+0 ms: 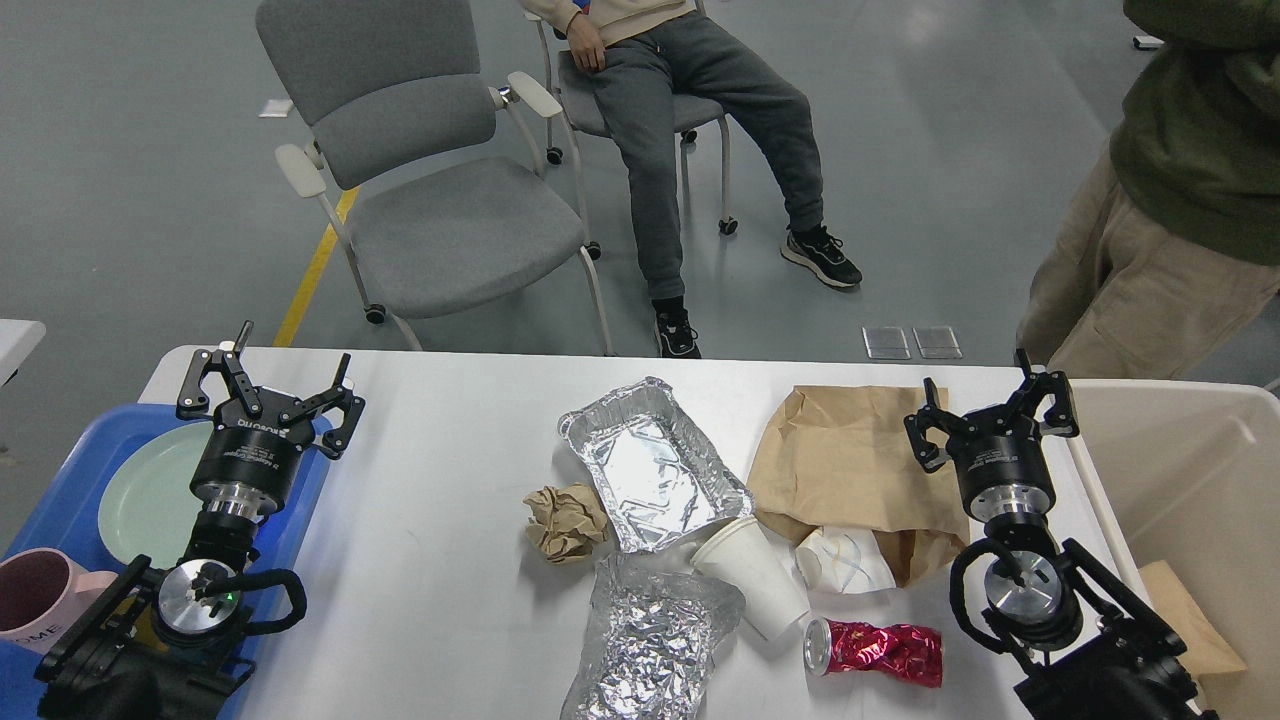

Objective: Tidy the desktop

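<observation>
Head view, lower frame: your two arms flank a littered white tabletop [430,600] that fills the bottom half of the picture, with both sets of fingers spread and holding nothing. The left gripper [270,385] hangs over a blue tray [60,490] at lower left; the right gripper [990,420] hovers by a beige bin [1180,470] at lower right. Nearest you lie one crushed red can [880,650] and one crumpled foil sheet [645,640]. Beyond them, count two white paper cups [755,580], one of them flattened, one brown paper ball [565,520], one foil tray [650,470] and one brown paper bag [850,460]. In the blue tray sit one pale green plate [140,495] and one pink mug [40,600]. To do this well, you should probably take the rubbish nearest the bin first with the right arm, pinching each piece squarely.
</observation>
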